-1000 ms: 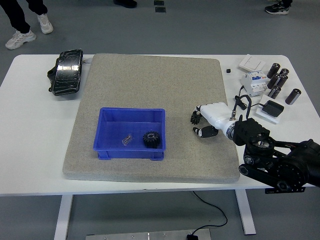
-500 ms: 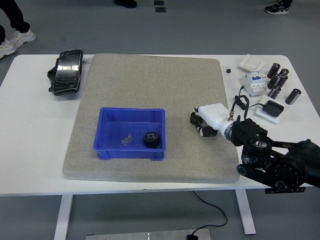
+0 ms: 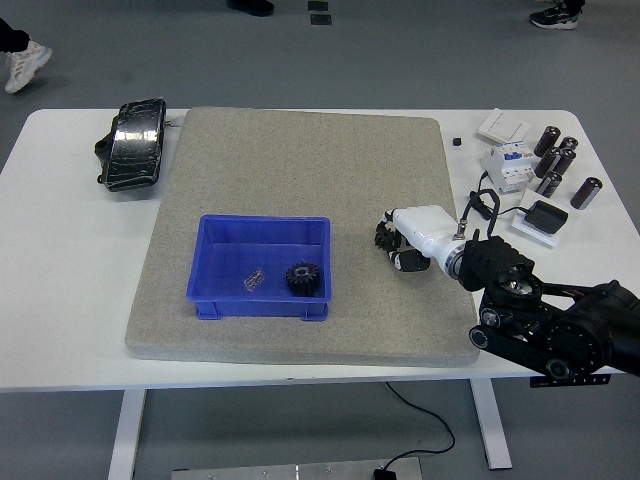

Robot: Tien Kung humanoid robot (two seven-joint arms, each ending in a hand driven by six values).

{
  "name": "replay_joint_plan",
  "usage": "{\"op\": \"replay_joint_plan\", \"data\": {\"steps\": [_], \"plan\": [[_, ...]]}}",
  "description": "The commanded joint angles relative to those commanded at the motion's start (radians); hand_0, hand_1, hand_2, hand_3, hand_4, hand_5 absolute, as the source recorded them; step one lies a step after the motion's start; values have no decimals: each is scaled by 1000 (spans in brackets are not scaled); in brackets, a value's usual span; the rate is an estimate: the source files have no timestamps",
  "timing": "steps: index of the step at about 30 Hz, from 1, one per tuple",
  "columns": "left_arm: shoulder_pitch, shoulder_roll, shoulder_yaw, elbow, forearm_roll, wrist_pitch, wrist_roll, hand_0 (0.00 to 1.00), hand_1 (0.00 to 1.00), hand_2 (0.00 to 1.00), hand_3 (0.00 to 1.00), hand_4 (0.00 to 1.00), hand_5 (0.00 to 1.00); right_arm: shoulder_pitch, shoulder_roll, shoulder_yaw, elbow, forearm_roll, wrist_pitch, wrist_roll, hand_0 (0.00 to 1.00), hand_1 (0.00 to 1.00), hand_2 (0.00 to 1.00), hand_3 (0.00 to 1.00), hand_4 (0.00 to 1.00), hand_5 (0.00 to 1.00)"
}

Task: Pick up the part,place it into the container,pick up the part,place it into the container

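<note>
The right hand (image 3: 400,243) sits over the grey mat (image 3: 300,170), right of the blue bin (image 3: 262,229). A second ago its dark fingers were spread and low, one hanging off toward the near side; now they are drawn up into a tight cluster under the white palm, and the hand has slid a little left, toward the bin. I see a small black gear between the fingers, so I read them as closing on it.

Inside the bin lie a black gear (image 3: 302,277), near its right end, and a small metal clip (image 3: 254,279) just left of it. Both lie flat on the bin floor, apart from each other. With two parts already in, the task looks still under way, and the curling fingers look more like a hand going for a grasp than one packing up after a release.

The left arm is not in sight. At the desk's (image 3: 60,260) far right stand loose cylinders (image 3: 560,160) and a breaker (image 3: 508,163); a black pedal (image 3: 133,147) lies far left.
</note>
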Motion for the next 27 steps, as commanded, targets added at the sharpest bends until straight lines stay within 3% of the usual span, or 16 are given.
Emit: {"op": "replay_joint_plan", "data": {"steps": [3,4,20,27], "plan": [[0,0,-1,0,1,0,0,674,668,597,562,484,425,0,2,-4,-1,8,-4,2,365,455,419,673,572,82],[-1,0,-1,0,0,0,0,674,668,597,563,486,428,0,2,-5,-1,8,-6,3,370,455,396,662,625,55],[0,-2,-2,1,-2,3,-3,674,668,600,565,488,449,-16,-16,79,53,43,-51,22,365,460,392,661,627,42],[1,-3,-5,-1,4,4,1,674,668,601,565,491,461,-15,-15,90,45,10,-6,22,378,485,415,675,597,48]]}}
